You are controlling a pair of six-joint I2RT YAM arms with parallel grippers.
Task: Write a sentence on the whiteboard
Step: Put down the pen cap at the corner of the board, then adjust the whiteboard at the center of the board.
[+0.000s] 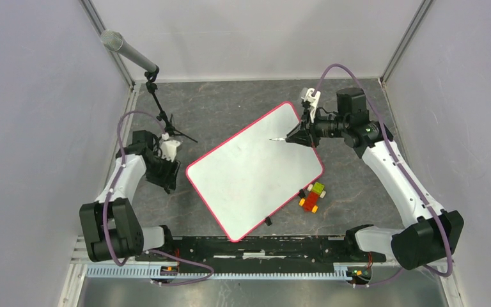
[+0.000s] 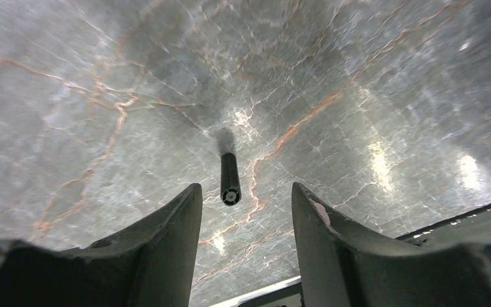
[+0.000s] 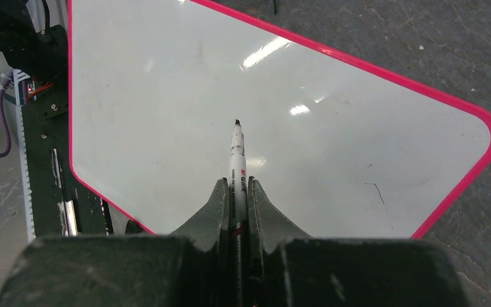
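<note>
The whiteboard (image 1: 249, 179) lies flat and turned at an angle in the middle of the table, white with a pink-red rim. It fills the right wrist view (image 3: 166, 96). No sentence shows on it; only a faint short stroke (image 3: 376, 192) marks it. My right gripper (image 1: 292, 137) (image 3: 236, 182) is shut on a white marker (image 1: 278, 139) (image 3: 237, 153). The marker's black tip is over the board's far part, and it does not touch. My left gripper (image 1: 166, 173) (image 2: 246, 192) is open and empty, left of the board above bare table.
A microphone (image 1: 128, 51) on a tripod stand (image 1: 166, 125) stands at the back left; a black rod end (image 2: 230, 179) shows just ahead of my left fingers. A coloured block toy (image 1: 312, 195) lies by the board's right edge. A small black piece (image 1: 268, 221) lies by its near edge.
</note>
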